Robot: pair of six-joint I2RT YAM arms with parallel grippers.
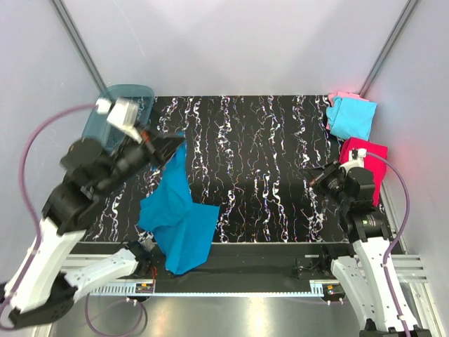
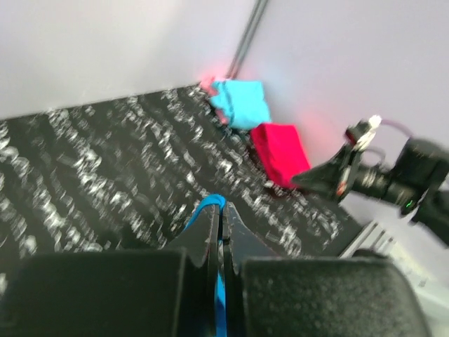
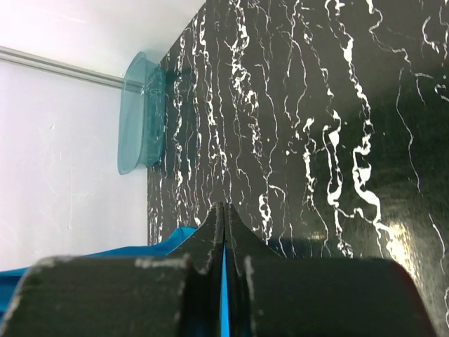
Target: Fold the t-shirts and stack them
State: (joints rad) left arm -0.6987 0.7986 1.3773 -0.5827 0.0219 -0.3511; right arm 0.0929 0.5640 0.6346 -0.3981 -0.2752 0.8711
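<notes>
Left jaws clamp the teal-blue t-shirt (image 1: 179,221), hanging over the table (image 1: 280,175)

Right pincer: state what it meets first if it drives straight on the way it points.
Likely the bare marbled tabletop: nothing else lies ahead of the right pincer. The teal-blue shirt and tub sit off to one side; depth is unclear.

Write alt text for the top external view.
The left gripper holds up a teal-blue t-shirt, which trails over the near edge of the table. The right gripper is shut, empty, beside a magenta-red t-shirt; a light cyan t-shirt lies beyond.
</notes>
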